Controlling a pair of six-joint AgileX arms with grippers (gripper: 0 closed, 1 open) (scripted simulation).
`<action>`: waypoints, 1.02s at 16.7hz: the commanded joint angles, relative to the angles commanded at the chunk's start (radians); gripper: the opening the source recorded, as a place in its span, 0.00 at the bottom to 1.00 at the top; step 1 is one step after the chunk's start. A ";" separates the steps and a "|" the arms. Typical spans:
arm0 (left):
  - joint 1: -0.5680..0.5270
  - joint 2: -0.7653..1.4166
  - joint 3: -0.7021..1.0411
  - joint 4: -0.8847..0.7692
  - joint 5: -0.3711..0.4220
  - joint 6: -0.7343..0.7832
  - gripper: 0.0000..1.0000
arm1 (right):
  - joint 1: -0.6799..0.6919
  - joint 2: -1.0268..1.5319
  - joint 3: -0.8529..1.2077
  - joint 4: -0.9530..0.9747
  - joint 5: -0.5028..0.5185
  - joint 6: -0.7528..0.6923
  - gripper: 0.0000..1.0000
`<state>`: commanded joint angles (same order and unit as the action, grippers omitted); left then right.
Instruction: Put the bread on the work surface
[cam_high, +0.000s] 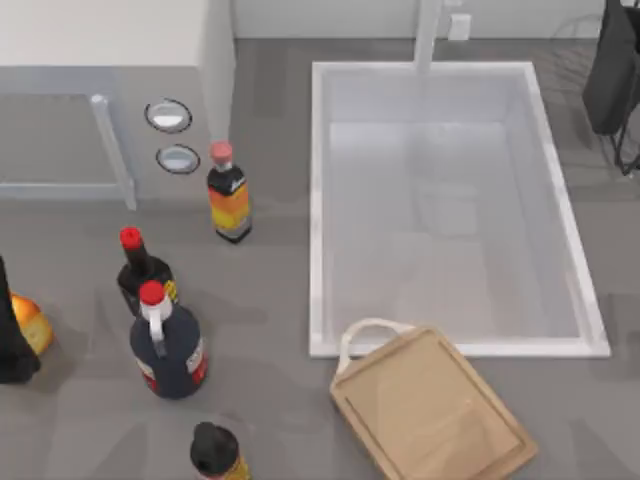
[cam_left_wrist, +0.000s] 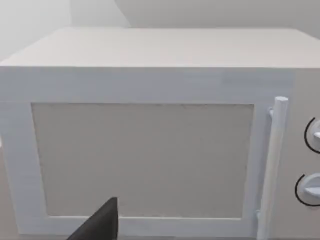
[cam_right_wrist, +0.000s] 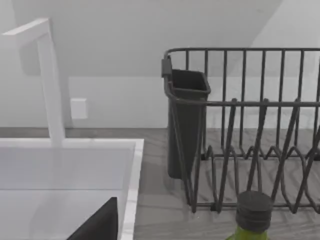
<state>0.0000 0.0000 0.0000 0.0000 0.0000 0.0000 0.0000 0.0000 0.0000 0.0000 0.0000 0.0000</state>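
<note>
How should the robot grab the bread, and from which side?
Probably from above, jaws closing across the flat sides of the bread: it looks blocky and sits low on the table. The left arm stands beside it at the table's left edge, hiding part of it.

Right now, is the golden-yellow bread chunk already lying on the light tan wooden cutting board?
No. In the top view the light tan wooden cutting board lies bare, while the golden-yellow bread chunk sits at the table's far left edge.
</note>
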 joint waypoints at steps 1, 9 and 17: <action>0.000 0.000 0.000 0.000 0.000 0.000 1.00 | 0.000 0.000 0.000 0.000 0.000 0.000 1.00; 0.013 0.291 0.255 -0.231 0.005 0.130 1.00 | 0.000 0.000 0.000 0.000 0.000 0.000 1.00; 0.053 1.072 0.744 -0.602 0.005 0.348 1.00 | 0.000 0.000 0.000 0.000 0.000 0.000 1.00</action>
<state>0.0530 1.0716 0.7442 -0.6015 0.0050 0.3478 0.0000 0.0000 0.0000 0.0000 0.0000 0.0000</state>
